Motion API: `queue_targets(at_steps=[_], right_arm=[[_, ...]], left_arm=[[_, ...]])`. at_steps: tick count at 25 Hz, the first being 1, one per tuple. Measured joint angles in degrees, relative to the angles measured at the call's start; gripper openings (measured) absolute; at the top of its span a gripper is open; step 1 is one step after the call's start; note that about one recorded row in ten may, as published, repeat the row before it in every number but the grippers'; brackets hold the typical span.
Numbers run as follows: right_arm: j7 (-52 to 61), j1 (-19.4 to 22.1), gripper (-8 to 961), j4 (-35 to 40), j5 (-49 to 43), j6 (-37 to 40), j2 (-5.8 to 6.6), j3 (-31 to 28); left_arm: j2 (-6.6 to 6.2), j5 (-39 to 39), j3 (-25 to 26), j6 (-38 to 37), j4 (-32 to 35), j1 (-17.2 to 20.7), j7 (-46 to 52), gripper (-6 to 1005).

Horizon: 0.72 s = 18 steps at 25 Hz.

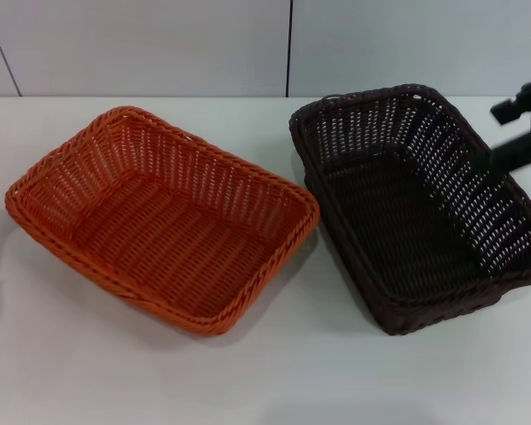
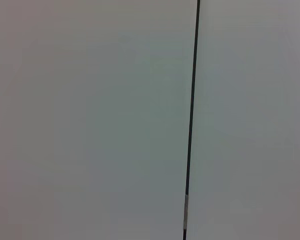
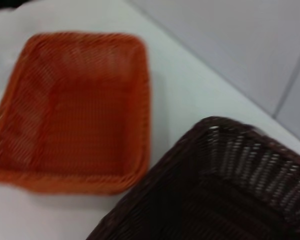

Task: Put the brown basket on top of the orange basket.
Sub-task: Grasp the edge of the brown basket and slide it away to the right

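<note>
The orange basket (image 1: 159, 217) lies on the white table at the left of the head view, open side up and empty. Right beside it, with a narrow gap between the two, stands the brown basket (image 1: 416, 204), also empty. My right gripper (image 1: 518, 133) is a black shape at the right edge of that view, over the brown basket's right rim. It does not hold the rim. The right wrist view looks down on the brown basket (image 3: 215, 190) close by and the orange basket (image 3: 75, 110) beyond it. My left gripper is out of view.
The white table (image 1: 274, 372) has bare surface in front of both baskets. A pale panelled wall (image 1: 159, 44) stands behind them. The left wrist view shows only that wall with a dark vertical seam (image 2: 191, 120).
</note>
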State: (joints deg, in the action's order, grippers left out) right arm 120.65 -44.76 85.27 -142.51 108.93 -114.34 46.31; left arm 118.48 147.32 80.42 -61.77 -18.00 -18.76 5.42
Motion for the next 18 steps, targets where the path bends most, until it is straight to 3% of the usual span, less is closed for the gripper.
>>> queue_targets(at_steps=[10, 18], right_arm=[[-6.4, 0.3, 784, 0.0, 0.2, 8.1, -1.43, 7.6], [-6.8, -0.1, 784, -0.5, -2.7, 10.0, -1.61, 11.0]], left_arm=[[0.00, 0.0, 0.3, 2.4, -0.1, -0.3, 0.1, 809], [0.08, 0.0, 0.7, 2.7, -0.1, -0.3, -0.2, 809]])
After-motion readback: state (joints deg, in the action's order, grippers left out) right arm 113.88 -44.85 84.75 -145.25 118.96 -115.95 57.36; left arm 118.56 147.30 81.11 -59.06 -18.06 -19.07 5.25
